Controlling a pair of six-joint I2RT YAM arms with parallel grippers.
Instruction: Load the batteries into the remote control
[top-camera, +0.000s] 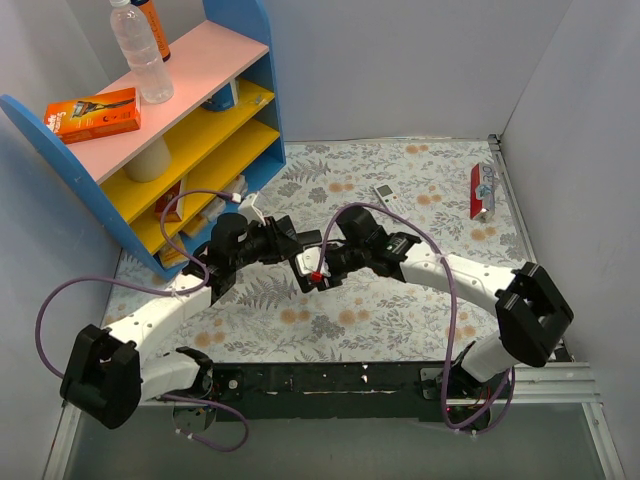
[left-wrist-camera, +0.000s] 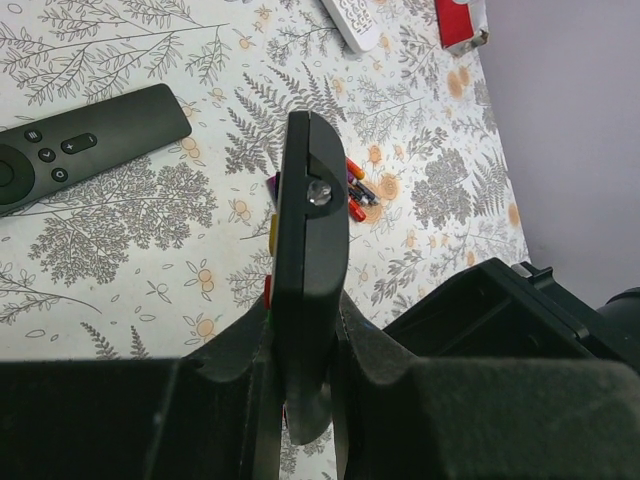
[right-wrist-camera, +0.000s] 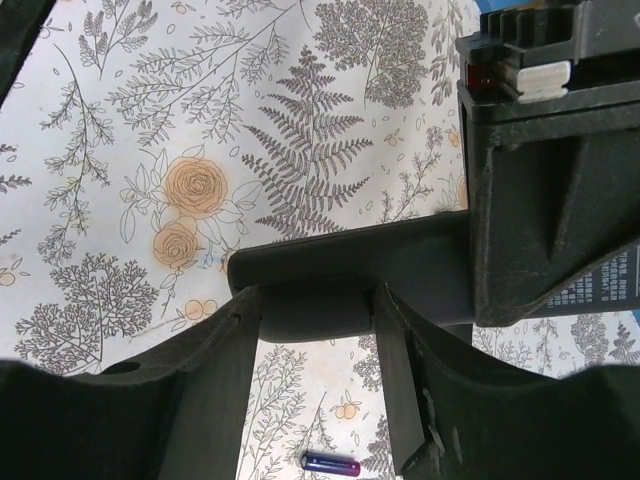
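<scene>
The L gripper (left-wrist-camera: 305, 330) is clamped on the remote control (left-wrist-camera: 310, 230). In the L wrist view the remote stands on its thin edge in the middle of the frame, w/ one finger pressed on each flat side. Its far end points up the frame. A small metal bit shines near that end, and little purple, yellow and red bits show along its left side.

The batteries (left-wrist-camera: 358, 190) lie in a small heap on the flower cloth (left-wrist-camera: 150, 250), just right of the remote's far end. How many there are is hard to tell. A 2nd black remote (left-wrist-camera: 90, 150) w/ round buttons lies flat at the upper left, well apart. A white remote (left-wrist-camera: 350, 22) and a red pack (left-wrist-camera: 458, 20) sit at the top edge.

In the R wrist view the R gripper (right-wrist-camera: 315, 350) is at the bottom middle. Its fingers are part open around a round black part that joins a dark bar going to the L gripper at the right of the frame. It looks like the remote. One blue battery (right-wrist-camera: 331, 464) lies on the cloth at the bottom edge, not touched.

In the top view both grippers meet in the middle of the cloth. A blue and yellow shelf (top-camera: 200, 110) stands at the upper left w/ a bottle (top-camera: 140, 50) and an orange box (top-camera: 95, 113) on top.
</scene>
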